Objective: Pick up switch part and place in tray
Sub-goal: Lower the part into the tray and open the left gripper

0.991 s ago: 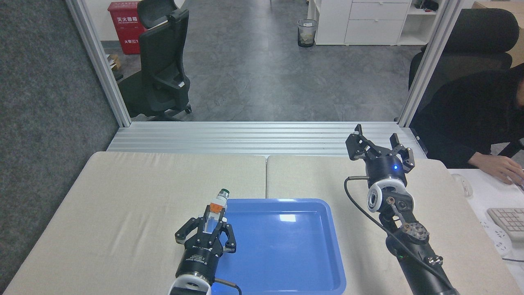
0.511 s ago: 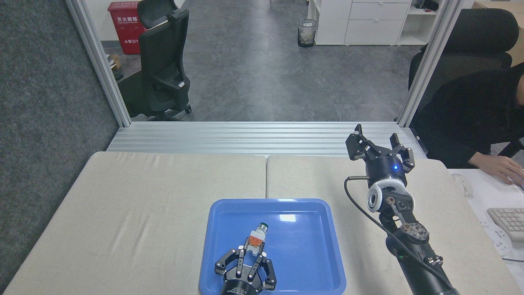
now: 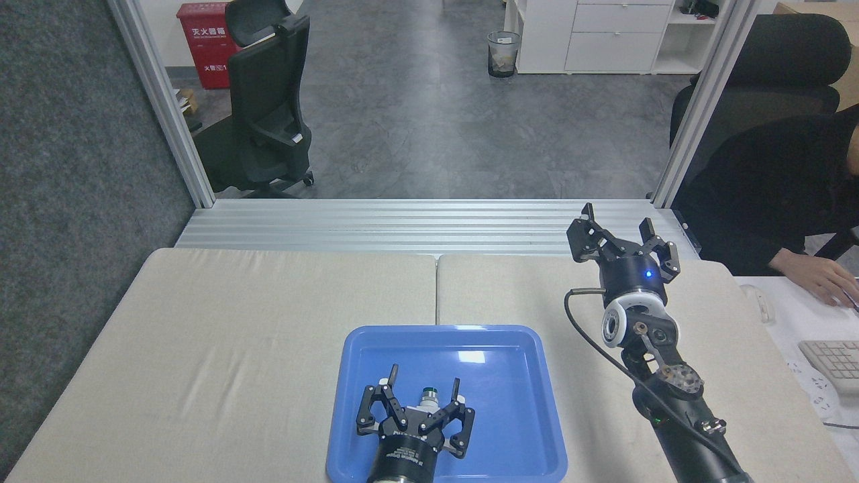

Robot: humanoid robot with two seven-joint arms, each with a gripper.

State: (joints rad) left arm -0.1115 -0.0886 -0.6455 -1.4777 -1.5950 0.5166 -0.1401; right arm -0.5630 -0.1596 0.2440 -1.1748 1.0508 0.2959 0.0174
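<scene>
Switch part (image 3: 427, 396): sits inside the tray (image 3: 523, 409), in its near-left part, only its green tip and silver collar showing between the spread fingers of the left gripper (image 3: 421, 401); whether it rests on the tray floor cannot be told.
Left gripper: fingers wide, flanking the part on both sides and not closed on it.
Right gripper (image 3: 621, 243): fingers apart, holding nothing, raised over the far right of the surface (image 3: 235, 322), well apart from the tray.
Risk: the part looks to lie on its side, so it may roll on the glossy floor; a finger brushing the collar as the arm lifts could drag it along or knock it toward the rim.
Surface: two beige padded panels meeting at a centre seam, the tray straddling it near the front edge.
Room: grey floor beyond an aluminium frame (image 3: 161, 100), a black office chair (image 3: 265, 107), a red box (image 3: 205, 43), a bin (image 3: 503, 54), white drawers (image 3: 617, 33); a person (image 3: 785, 194) in black sits at a desk on the right.
</scene>
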